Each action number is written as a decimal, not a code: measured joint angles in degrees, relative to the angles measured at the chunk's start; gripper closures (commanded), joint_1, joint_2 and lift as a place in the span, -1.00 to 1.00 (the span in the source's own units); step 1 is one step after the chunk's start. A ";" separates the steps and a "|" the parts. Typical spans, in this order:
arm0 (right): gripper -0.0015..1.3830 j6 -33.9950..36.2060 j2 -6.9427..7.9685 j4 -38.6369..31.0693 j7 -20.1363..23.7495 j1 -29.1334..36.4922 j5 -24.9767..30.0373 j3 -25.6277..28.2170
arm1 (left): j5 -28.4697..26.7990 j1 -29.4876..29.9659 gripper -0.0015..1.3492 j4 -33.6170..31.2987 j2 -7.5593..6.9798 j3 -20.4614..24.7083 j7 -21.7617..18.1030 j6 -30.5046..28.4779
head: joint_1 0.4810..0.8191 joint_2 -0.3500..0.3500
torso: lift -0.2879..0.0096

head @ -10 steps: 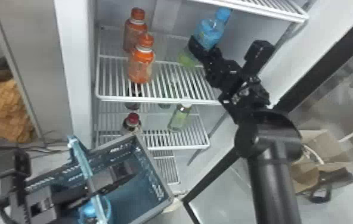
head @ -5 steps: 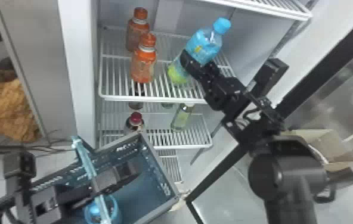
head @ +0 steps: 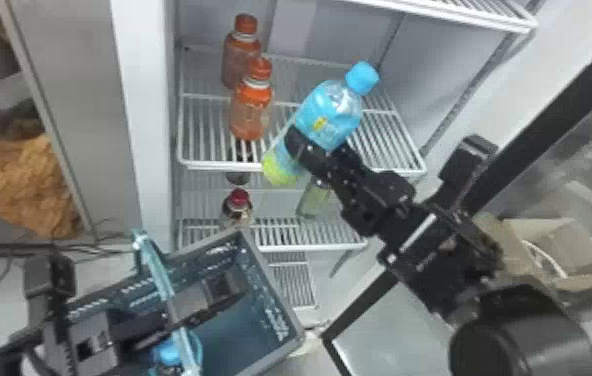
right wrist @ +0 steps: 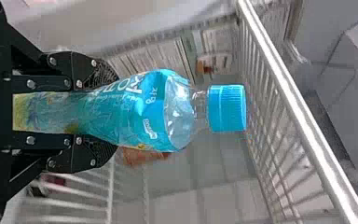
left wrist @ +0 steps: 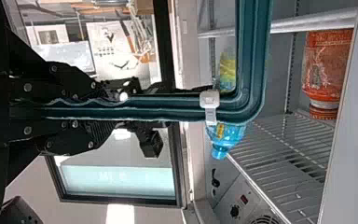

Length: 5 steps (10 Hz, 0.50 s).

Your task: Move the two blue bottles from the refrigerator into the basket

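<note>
Refrigerator (head: 147, 100); two orange bottles (head: 251, 112); one basket (head: 274, 284); blue bottle (head: 329, 112) in right tool (head: 321, 146).

The head view looks down at the blue bottle (head: 330, 112), which both wrist views share, the right closest.

The light is bright, with glare along the shelf rail (right wrist: 304, 112).

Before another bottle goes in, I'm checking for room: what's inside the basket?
In the basket, a blue cap, probably a bottle's, shows partly behind the handle; whatever lies under the left hand is covered.
</note>
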State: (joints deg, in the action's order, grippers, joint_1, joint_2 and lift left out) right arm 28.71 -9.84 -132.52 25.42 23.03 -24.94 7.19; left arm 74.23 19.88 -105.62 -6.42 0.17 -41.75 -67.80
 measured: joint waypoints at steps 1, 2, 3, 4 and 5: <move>0.84 1.54 0.00 -1.45 0.50 1.67 -0.92 -0.66 | -0.01 0.07 0.78 0.00 0.00 -0.06 0.05 0.01 | 0.27 -0.75 | 0.87; 0.84 3.29 0.00 -2.08 1.12 2.97 -1.58 -1.57 | 0.00 0.08 0.78 0.00 0.00 -0.10 0.09 0.02 | 0.27 -0.70 | 0.87; 0.84 5.13 0.00 -2.08 1.72 3.84 -1.98 -2.72 | 0.05 0.09 0.78 0.00 0.00 -0.14 0.09 0.02 | 0.27 -0.65 | 0.87; 0.84 6.83 -0.02 -1.22 2.27 4.26 -2.19 -3.94 | 0.14 0.09 0.78 0.01 0.00 -0.16 0.09 0.02 | 0.27 -0.59 | 0.87; 0.84 8.13 -0.19 -0.29 2.70 4.31 -2.39 -5.24 | 0.22 0.05 0.78 0.02 0.00 -0.23 0.12 0.02 | 0.27 -0.56 | 0.87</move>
State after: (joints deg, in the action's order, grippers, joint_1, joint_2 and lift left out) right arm 36.84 -10.03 -132.81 28.12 27.34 -27.33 1.94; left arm 74.45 19.93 -105.60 -6.41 -0.06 -41.63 -67.78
